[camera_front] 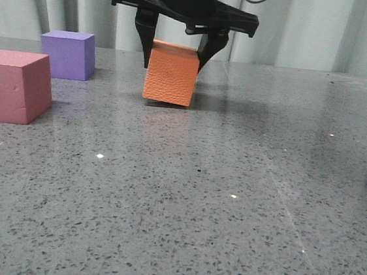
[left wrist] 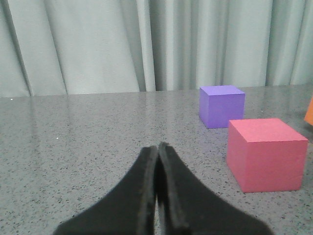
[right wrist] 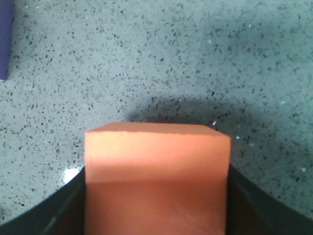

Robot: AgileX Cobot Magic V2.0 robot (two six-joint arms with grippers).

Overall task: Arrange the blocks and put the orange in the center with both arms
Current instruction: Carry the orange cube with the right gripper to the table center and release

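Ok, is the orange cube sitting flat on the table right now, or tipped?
Tipped. In the front view the orange cube leans between the right end effector fingers, its lower right corner down; whether it touches the table is unclear.

The orange sits right of the blocks, on the tabletop.

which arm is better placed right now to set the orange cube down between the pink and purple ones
The right. Its gripper already clamps the orange cube from above, tilted on the table. The left gripper is shut on nothing, some way from the pinkish-red cube and purple cube.
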